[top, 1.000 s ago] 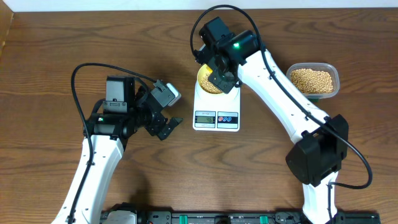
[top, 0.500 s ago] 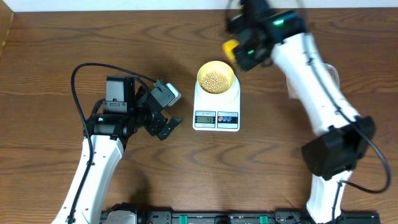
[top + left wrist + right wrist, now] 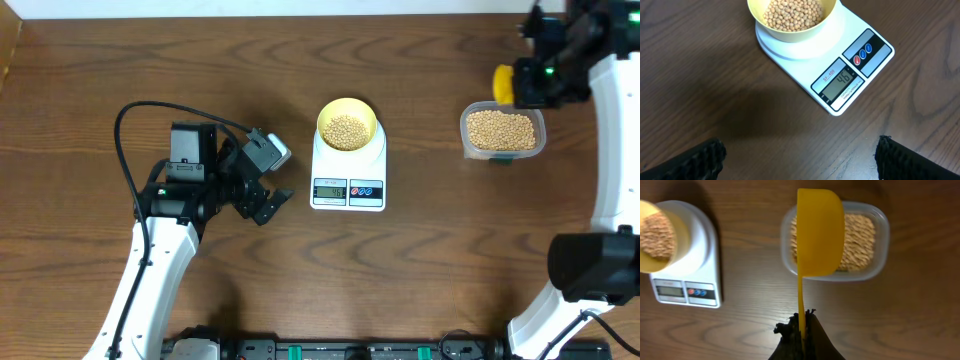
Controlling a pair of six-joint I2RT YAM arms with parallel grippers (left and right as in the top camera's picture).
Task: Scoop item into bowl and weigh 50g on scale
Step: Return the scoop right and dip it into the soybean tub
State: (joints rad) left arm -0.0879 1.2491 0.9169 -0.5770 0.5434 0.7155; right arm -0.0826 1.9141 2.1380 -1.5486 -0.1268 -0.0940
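A pale yellow bowl (image 3: 347, 125) holding tan beans (image 3: 347, 129) stands on the white scale (image 3: 348, 170); in the left wrist view the bowl (image 3: 791, 22) and scale (image 3: 850, 65) show, the display reading 46. My right gripper (image 3: 803, 325) is shut on the handle of a yellow scoop (image 3: 819, 232), held above the clear tub of beans (image 3: 860, 235), seen overhead at the right (image 3: 503, 131). The scoop (image 3: 505, 83) shows at the middle of the tub's far edge. My left gripper (image 3: 268, 205) is open and empty, left of the scale.
The left arm's base and cable (image 3: 185, 160) lie at the left of the wooden table (image 3: 80, 120). A dark rail (image 3: 340, 350) runs along the front edge.
My right gripper has swung with the scoop from above the bowl to the right, over the tub. The left arm has not moved.
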